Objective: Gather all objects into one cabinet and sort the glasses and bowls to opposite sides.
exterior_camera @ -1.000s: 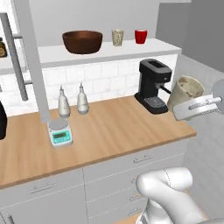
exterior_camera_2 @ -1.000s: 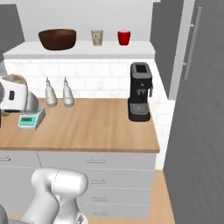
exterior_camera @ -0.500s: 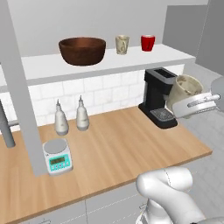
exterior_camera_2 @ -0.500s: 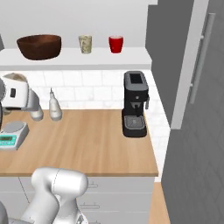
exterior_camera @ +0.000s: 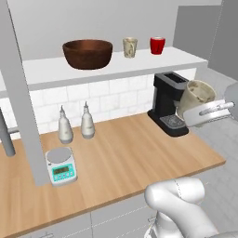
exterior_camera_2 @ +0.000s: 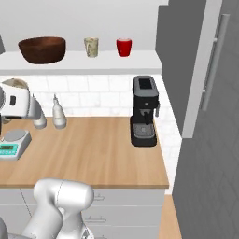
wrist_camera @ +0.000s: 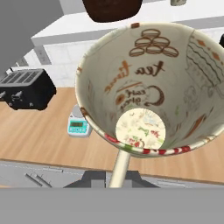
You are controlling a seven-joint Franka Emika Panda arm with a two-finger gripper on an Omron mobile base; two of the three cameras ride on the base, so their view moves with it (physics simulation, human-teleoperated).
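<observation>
Beige mug (exterior_camera: 197, 95) rides in my claw (exterior_camera: 208, 113), pinched at the handle, out in front of the tabletop (exterior_camera: 121, 158). I judge it belongs on the shelf (exterior_camera: 139, 65) beside the red cup (exterior_camera: 157, 45), well away from the bowl (exterior_camera: 88, 53); I lift high and keep it level.

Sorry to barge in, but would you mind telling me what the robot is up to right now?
The arm's gripper is holding a beige mug in the air in front of the counter, left of the coffee machine. The hand view looks straight into the mug's printed inside. On the white shelf above stand the dark brown bowl, a beige tumbler and a red cup, so the mug is not yet on the shelf with them.
</observation>
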